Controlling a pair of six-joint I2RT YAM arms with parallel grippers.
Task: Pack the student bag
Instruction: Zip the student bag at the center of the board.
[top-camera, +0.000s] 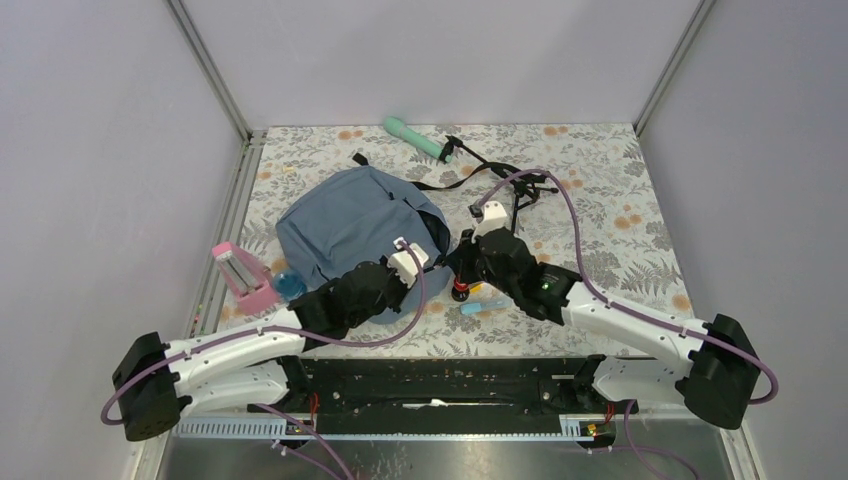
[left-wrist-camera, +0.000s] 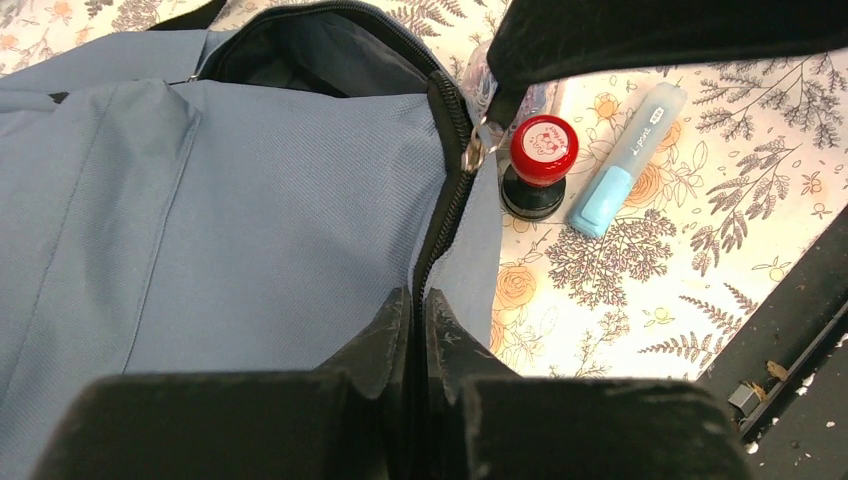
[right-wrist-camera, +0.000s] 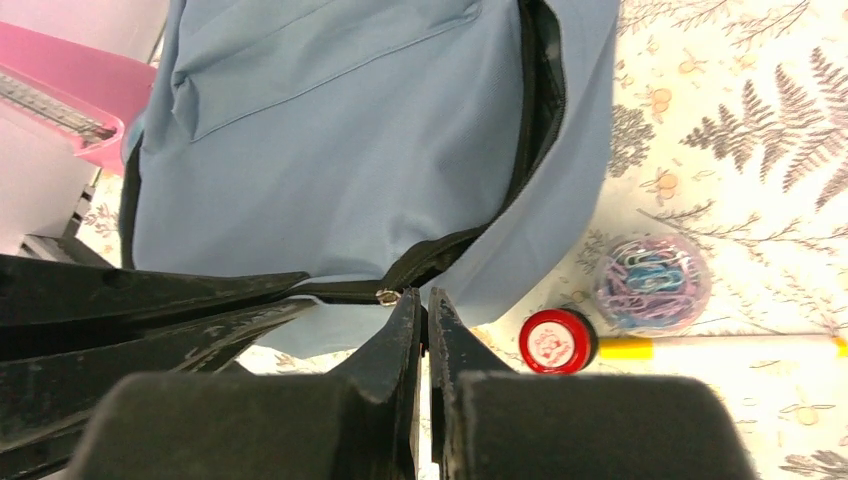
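The slate-blue student bag (top-camera: 350, 225) lies flat on the flowered table, its main zipper partly open (left-wrist-camera: 300, 45). My left gripper (left-wrist-camera: 420, 300) is shut, pinching the bag's zipper seam at its near right edge. My right gripper (right-wrist-camera: 421, 300) is shut at the small metal zipper pull (right-wrist-camera: 385, 295), which the left wrist view shows at the tip of one black finger (left-wrist-camera: 472, 150). Seen from above, both grippers meet at the bag's right side, the left gripper (top-camera: 437, 262) just beside the right gripper (top-camera: 462, 262).
Right of the bag lie a red-capped stamp (left-wrist-camera: 543, 150), a light blue highlighter (left-wrist-camera: 628, 160), a round box of paper clips (right-wrist-camera: 652, 283) and a yellow pen (right-wrist-camera: 720, 347). A pink holder (top-camera: 243, 278) stands left of the bag. A teal item (top-camera: 413, 137) and black straps (top-camera: 500, 180) lie farther back.
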